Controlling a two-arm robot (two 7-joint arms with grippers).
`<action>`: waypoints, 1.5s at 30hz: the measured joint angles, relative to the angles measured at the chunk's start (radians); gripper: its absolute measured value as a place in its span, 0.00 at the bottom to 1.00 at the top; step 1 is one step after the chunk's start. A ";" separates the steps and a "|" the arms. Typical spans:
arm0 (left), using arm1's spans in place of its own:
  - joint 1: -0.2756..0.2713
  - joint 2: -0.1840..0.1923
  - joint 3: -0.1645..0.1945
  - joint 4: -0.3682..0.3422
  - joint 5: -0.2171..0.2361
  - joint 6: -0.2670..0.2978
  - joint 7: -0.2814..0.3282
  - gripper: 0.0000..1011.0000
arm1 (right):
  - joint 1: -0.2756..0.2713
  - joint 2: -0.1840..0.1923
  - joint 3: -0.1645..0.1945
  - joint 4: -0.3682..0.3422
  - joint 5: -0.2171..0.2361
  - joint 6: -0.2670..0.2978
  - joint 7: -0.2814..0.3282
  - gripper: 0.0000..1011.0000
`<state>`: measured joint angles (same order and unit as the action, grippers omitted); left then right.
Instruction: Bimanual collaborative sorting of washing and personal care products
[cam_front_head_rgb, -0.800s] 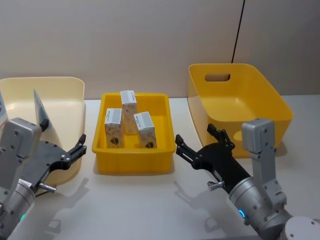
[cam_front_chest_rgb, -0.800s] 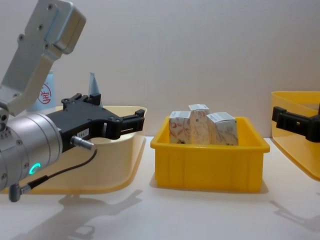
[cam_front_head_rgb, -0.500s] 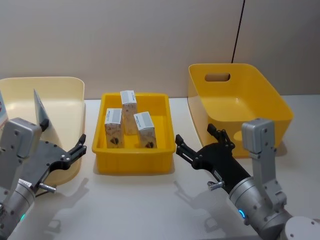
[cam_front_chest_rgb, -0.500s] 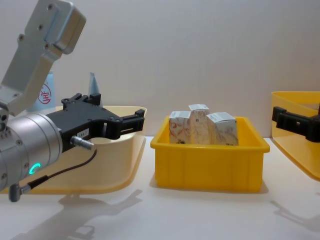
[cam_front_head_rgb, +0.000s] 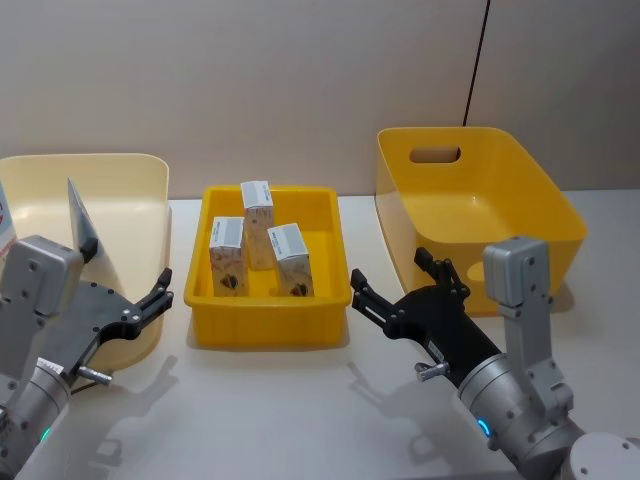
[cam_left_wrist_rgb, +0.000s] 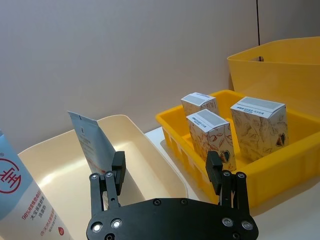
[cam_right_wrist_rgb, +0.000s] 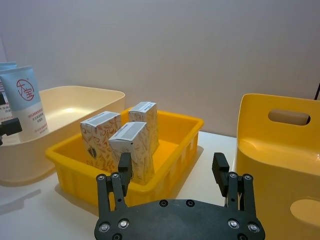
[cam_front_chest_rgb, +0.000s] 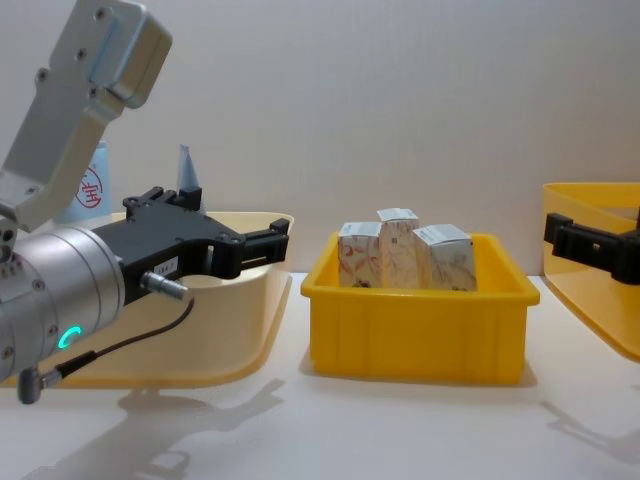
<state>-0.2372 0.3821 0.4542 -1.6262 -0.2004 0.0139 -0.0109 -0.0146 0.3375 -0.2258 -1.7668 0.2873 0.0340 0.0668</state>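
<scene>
Left gripper (cam_front_head_rgb: 160, 288) hovered at near right corner of cream bin (cam_front_head_rgb: 110, 160); fingers spread apart, nothing held. Right gripper (cam_front_head_rgb: 388, 280) hovered over table (cam_front_head_rgb: 300, 420) between yellow tray (cam_front_head_rgb: 270, 328) and handled yellow bin (cam_front_head_rgb: 565, 215); fingers wide apart, empty. Three cartons (cam_front_head_rgb: 258, 228) stood upright in tray (close-grouped, two in front, one behind). Blue-white tube (cam_front_chest_rgb: 90, 185) stood in cream bin at its far left side, red round mark facing front.

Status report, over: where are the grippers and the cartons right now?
Left gripper open, empty, by cream bin. Right gripper open, empty, by big yellow bin. Three cartons standing in middle tray. Nothing blocking them.
</scene>
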 joint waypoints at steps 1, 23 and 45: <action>0.000 0.000 0.000 0.000 0.000 0.000 0.000 0.99 | 0.000 0.000 0.000 0.000 0.000 0.000 0.000 0.99; 0.000 0.000 0.000 0.000 0.000 0.000 0.000 0.99 | 0.000 0.000 0.000 0.000 0.000 0.000 0.000 0.99; 0.000 0.000 0.000 0.000 0.000 0.000 0.000 0.99 | 0.000 0.000 0.000 0.000 0.000 0.000 0.000 0.99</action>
<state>-0.2371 0.3821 0.4543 -1.6262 -0.2004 0.0139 -0.0109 -0.0147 0.3374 -0.2259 -1.7667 0.2874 0.0340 0.0667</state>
